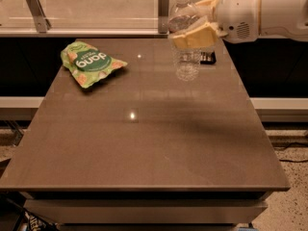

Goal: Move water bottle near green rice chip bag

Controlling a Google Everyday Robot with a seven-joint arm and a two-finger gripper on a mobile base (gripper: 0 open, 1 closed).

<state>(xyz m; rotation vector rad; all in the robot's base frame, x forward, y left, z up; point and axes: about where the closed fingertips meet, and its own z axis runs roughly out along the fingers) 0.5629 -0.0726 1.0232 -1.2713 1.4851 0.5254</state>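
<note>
The water bottle (186,61) is clear and ribbed with a white cap. It hangs upright above the far right part of the brown table (144,143). My gripper (192,25) comes in from the upper right and is shut on the bottle's upper half, its tan fingers (195,35) wrapped around it. The green rice chip bag (89,62) lies flat at the far left of the table, well to the left of the bottle.
A small flat black bar (208,57) lies on the table just behind and right of the bottle. A glass railing with metal posts (163,8) runs along the far edge. The table drops off at the front and right edges.
</note>
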